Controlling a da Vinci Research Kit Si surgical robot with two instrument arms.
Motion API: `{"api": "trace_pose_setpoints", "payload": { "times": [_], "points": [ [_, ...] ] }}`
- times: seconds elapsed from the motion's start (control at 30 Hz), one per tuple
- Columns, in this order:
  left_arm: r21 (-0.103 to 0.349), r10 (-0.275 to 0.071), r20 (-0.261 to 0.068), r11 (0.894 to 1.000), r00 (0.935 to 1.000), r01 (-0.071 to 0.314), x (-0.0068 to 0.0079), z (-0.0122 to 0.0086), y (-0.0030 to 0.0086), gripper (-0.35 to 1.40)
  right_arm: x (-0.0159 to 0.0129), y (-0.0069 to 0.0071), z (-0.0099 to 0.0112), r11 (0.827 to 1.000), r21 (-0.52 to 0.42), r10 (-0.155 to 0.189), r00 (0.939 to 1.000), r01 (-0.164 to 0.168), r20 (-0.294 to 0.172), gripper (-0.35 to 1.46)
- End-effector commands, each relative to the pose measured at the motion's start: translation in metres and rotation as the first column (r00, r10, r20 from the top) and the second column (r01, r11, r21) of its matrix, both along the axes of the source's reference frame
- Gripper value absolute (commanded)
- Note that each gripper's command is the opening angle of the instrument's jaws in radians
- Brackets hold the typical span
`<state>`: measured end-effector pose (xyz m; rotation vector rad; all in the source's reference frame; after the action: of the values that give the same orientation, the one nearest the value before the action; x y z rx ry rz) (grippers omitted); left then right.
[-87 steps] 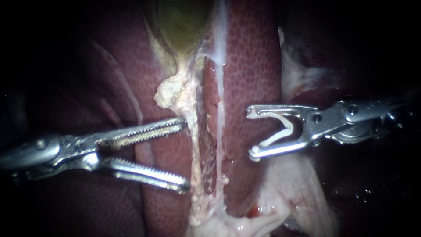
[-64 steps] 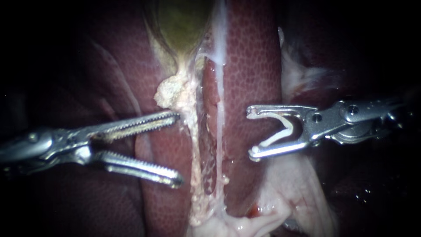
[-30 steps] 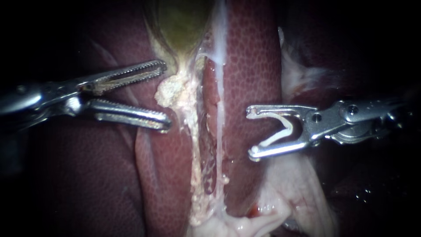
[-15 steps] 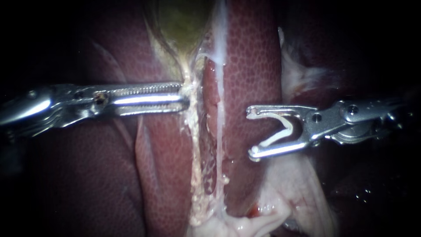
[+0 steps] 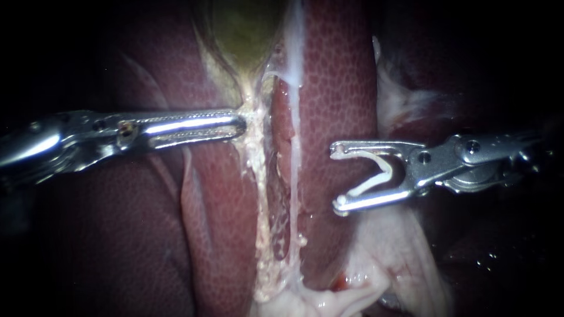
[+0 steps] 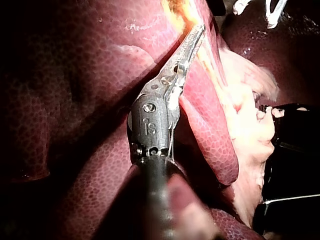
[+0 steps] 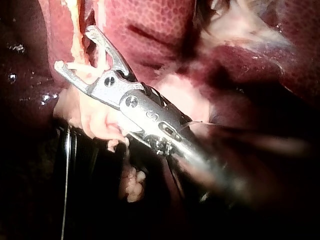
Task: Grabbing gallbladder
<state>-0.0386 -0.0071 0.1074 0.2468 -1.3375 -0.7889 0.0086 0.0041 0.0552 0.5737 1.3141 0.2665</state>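
Observation:
The greenish gallbladder (image 5: 244,29) lies at the top centre between dark red liver lobes (image 5: 338,88). It narrows into a pale, crumbly strand (image 5: 258,176) running downward. My left instrument (image 5: 238,123) reaches in level from the left, its toothed jaws shut on the pale fatty tissue at the gallbladder's narrow end. In the left wrist view these jaws (image 6: 199,30) lie together on the yellowish tissue. My right instrument (image 5: 338,176) hovers over the right liver lobe, apart from the strand. Its jaws stand open with a white clip (image 5: 379,173) seated between them, as the right wrist view (image 7: 74,48) also shows.
A white streak (image 5: 294,76) runs down the liver beside the strand. Pale pink loose tissue (image 5: 376,258) spreads below the right instrument. Dark liver (image 5: 117,235) fills the lower left. The right instrument's tips (image 6: 270,7) show ahead of the left jaws in the left wrist view.
My left instrument rose from lower on the strand to the gallbladder's narrow end. Its jaws closed on the pale lump there. The right instrument has not moved.

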Motion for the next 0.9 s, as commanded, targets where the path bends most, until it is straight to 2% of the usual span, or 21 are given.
{"api": "trace_pose_setpoints", "payload": {
  "times": [0.03, 0.27, 0.53, 0.6, 0.73, 0.9],
  "points": [
    [0.001, 0.001, 0.001, 1.0, 1.0, -0.001, 0.0002, -0.0001, 0.0, -0.35, 0.0, 0.0, 0.0, 1.0, 0.0, 0.0, 1.0, 0.0, 0.0, 0.6],
    [0.013, -0.004, 0.001, 1.0, 1.0, 0.004, 0.0023, -0.0018, 0.0011, -0.35, 0.0, 0.0, 0.0, 1.0, 0.0, 0.0, 1.0, 0.0, 0.0, 0.6],
    [0.04, -0.028, -0.009, 0.999, 0.9996, 0.029, 0.0051, -0.0039, 0.0035, -0.35, 0.0, 0.0, 0.0001, 1.0, 0.0, 0.0, 1.0, 0.0, 0.0, 0.6],
    [0.033, -0.034, -0.014, 0.999, 0.9993, 0.034, 0.0057, -0.0043, 0.004, -0.35, 0.0, 0.0, 0.0001, 1.0, 0.0, 0.0, 1.0, 0.0, 0.0, 0.6],
    [0.026, -0.042, -0.014, 0.999, 0.999, 0.042, 0.0065, -0.0049, 0.0047, -0.35, 0.0, 0.0, 0.0001, 1.0, 0.0, 0.0, 1.0, 0.0, 0.0, 0.6],
    [0.026, -0.047, -0.015, 0.999, 0.9988, 0.048, 0.0068, -0.0051, 0.0048, -0.35, 0.0, 0.0, 0.0001, 1.0, 0.0, 0.0, 1.0, 0.0, 0.0, 0.6]
  ]
}}
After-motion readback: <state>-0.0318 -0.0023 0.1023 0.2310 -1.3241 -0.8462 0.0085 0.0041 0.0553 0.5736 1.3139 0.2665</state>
